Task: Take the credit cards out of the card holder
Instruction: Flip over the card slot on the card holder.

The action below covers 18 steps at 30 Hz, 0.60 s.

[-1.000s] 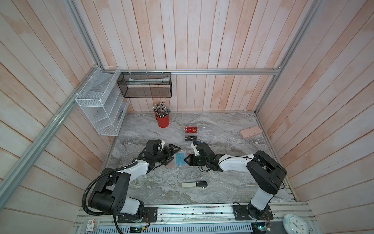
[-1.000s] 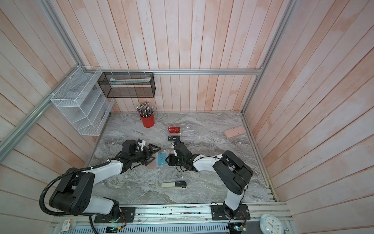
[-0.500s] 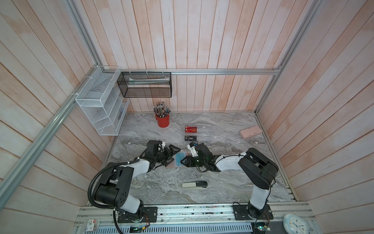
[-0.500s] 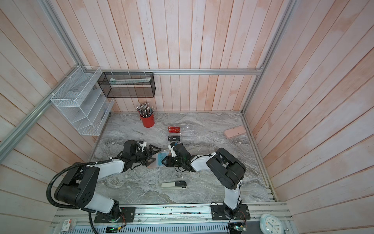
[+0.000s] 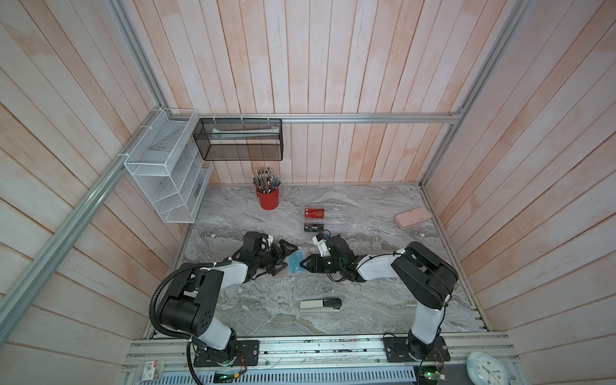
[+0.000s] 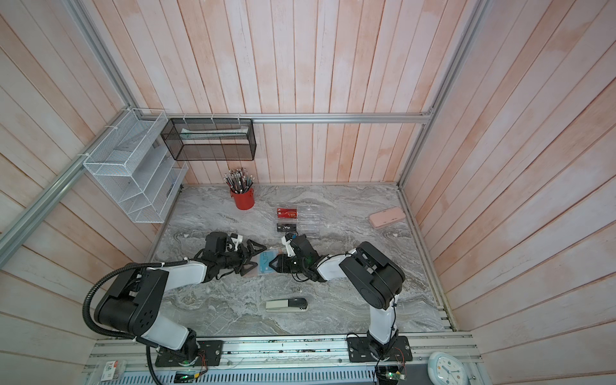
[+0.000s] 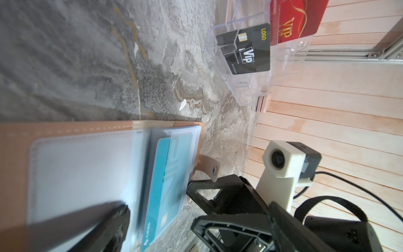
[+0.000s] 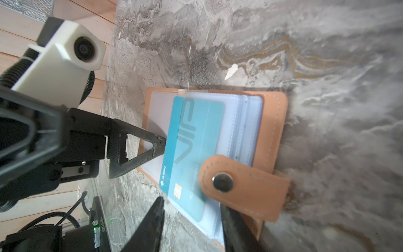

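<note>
The tan card holder (image 8: 274,122) lies open on the table between my two grippers, its snap tab (image 8: 239,181) flipped up. A teal credit card (image 8: 196,139) sticks partway out of a clear sleeve and also shows in both top views (image 5: 295,261) (image 6: 265,263). My left gripper (image 5: 289,257) is open wide, with one finger (image 7: 117,218) hanging over the sleeve page. My right gripper (image 8: 193,209) is open, and its fingers straddle the chip end of the teal card without clamping it. The red card (image 5: 314,212) and black card (image 5: 314,227) stand in the clear acrylic rack (image 5: 335,218).
A stapler (image 5: 320,305) lies toward the table's front edge. A red pencil cup (image 5: 267,200) stands at the back, and a long pink case (image 5: 412,217) sits at the right wall. A white wire shelf (image 5: 166,173) and a black mesh basket (image 5: 238,140) hang on the walls.
My right gripper has hardly moved from the card holder's edge, and its fingers straddle the card's end. The left gripper has hardly moved.
</note>
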Motion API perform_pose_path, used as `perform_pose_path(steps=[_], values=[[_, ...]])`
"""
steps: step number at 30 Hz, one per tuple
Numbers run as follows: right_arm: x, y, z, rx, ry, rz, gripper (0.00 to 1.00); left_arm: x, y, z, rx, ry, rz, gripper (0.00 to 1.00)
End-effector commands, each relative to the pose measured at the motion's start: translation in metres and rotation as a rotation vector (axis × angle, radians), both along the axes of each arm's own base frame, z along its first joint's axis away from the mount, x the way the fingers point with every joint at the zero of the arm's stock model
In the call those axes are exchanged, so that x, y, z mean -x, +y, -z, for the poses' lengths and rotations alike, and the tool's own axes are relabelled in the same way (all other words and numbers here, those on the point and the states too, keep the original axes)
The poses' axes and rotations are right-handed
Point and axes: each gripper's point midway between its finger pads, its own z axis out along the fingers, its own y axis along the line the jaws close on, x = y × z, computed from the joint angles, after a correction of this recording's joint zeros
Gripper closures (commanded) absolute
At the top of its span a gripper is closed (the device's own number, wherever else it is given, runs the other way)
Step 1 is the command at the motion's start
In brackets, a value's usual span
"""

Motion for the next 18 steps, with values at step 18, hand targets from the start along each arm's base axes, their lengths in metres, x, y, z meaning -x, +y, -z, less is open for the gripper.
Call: perform_pose_path(steps=[18], values=[[0.002, -0.012, 0.031, 0.061, 0.089, 0.034, 0.56, 0.001, -0.004, 0.004, 0.004, -0.041, 0.067, 0.36]])
